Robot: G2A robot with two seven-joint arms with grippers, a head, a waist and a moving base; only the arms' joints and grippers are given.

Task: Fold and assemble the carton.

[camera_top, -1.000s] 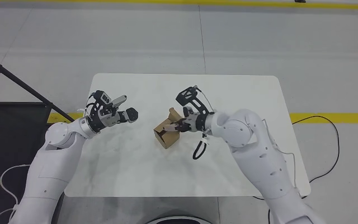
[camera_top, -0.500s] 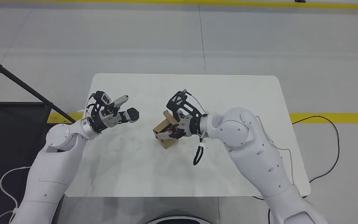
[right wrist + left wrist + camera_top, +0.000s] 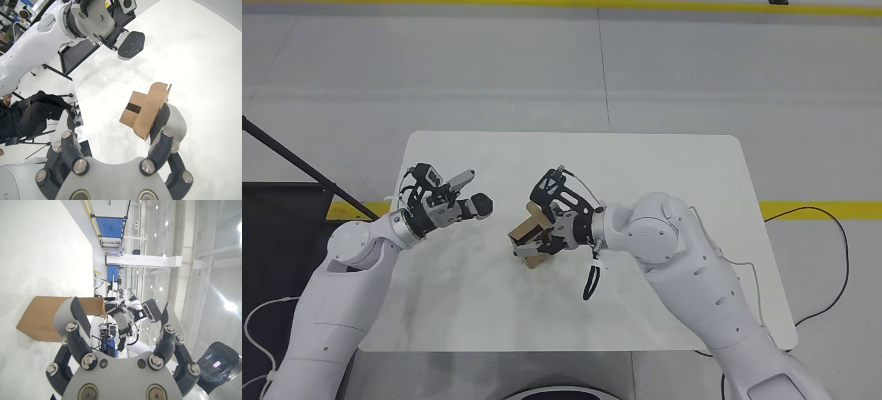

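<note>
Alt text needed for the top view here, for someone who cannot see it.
A small brown carton sits near the middle of a white table, with the right end effector open at its flap. The left end effector hangs open to the carton's side, apart from it.

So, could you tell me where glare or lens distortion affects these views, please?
Left wrist view: ceiling lamps flare into streaks, and the table is washed nearly white around the carton. Right wrist view: the wide lens makes the right pincer loom large beside the carton. Top view: even light, no glare.
</note>
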